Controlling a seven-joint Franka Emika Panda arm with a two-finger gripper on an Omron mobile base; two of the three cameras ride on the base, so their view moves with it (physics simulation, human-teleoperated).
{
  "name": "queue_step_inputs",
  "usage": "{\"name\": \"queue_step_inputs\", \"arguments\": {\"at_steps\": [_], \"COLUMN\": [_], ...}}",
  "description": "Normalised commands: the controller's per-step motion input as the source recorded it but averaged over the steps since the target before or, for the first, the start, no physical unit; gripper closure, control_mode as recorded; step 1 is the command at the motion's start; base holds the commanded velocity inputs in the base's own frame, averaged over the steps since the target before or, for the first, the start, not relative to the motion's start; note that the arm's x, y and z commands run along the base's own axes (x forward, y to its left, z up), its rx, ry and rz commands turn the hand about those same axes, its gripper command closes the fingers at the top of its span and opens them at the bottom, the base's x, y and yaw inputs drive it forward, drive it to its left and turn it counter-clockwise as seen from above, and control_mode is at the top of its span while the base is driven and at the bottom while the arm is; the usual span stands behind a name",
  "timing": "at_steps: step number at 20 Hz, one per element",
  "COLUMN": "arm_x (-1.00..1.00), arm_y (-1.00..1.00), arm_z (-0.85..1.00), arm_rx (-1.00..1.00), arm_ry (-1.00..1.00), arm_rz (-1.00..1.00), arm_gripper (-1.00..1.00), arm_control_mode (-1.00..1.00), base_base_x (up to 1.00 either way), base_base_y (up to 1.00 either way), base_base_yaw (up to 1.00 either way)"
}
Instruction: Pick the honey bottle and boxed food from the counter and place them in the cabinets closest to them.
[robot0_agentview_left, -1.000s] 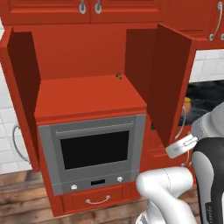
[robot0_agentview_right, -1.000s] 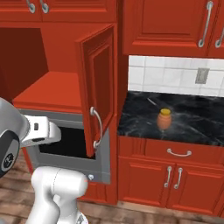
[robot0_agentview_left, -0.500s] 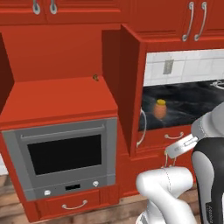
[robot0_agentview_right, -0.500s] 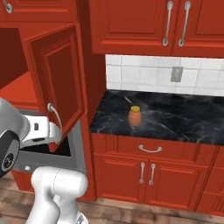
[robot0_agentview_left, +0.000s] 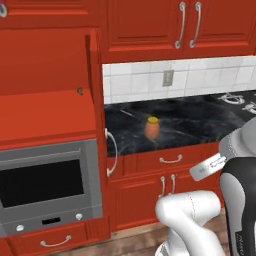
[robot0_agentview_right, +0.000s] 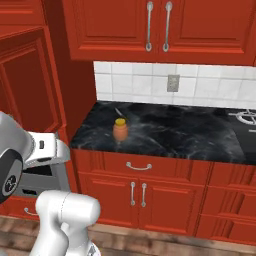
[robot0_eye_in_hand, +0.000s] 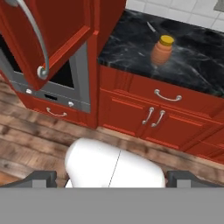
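The honey bottle (robot0_agentview_left: 152, 128) (robot0_agentview_right: 120, 130) (robot0_eye_in_hand: 162, 51), small, rounded and orange-brown with a yellow cap, stands upright near the left end of the black marble counter (robot0_agentview_left: 200, 125) (robot0_agentview_right: 175, 135) (robot0_eye_in_hand: 197, 65). In the hand view my gripper (robot0_eye_in_hand: 113, 178) is open, with its dark fingertips (robot0_eye_in_hand: 41, 177) far apart at the bottom and nothing between them. It hangs well short of the bottle, out over the floor. Left of the counter is an open red cabinet (robot0_agentview_left: 45, 115), its door (robot0_agentview_left: 94, 100) (robot0_eye_in_hand: 52, 30) swung out. Closed red cabinets (robot0_agentview_left: 150, 25) (robot0_agentview_right: 160, 25) hang above the counter. The boxed food is out of view.
A grey built-in oven (robot0_agentview_left: 45, 185) (robot0_eye_in_hand: 65, 74) sits under the open cabinet's shelf. Red drawers and doors with silver handles (robot0_agentview_right: 137, 192) lie below the counter. A wall outlet (robot0_agentview_left: 168, 77) (robot0_agentview_right: 173, 82) is on the tiles, stove burners (robot0_agentview_left: 235, 97) (robot0_agentview_right: 245, 117) are at the right, and wooden floor (robot0_eye_in_hand: 39, 144) lies in front.
The whole picture has slid left: the base has driven to the right, from the open cabinet and oven toward the counter. The bottle has stayed in place. The gripper remains open.
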Motion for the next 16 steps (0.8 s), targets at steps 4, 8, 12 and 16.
{"name": "queue_step_inputs", "arguments": {"at_steps": [4, 8, 12, 16], "arm_x": [0.00, 0.00, 0.00, 0.00], "arm_y": [0.00, 0.00, 0.00, 0.00], "arm_z": [0.00, 0.00, 0.00, 0.00], "arm_rx": [0.00, 0.00, 0.00, 0.00], "arm_ry": [0.00, 0.00, 0.00, 0.00], "arm_rz": [0.00, 0.00, 0.00, 0.00], "arm_gripper": [-1.00, -1.00, -1.00, -1.00], "arm_control_mode": [1.00, 1.00, 1.00, 1.00], "base_base_x": [0.04, 0.01, -0.01, 0.10], "base_base_y": [-0.58, -0.39, -0.12, 0.00], "base_base_yaw": [-0.03, -0.01, 0.00, 0.00]}}
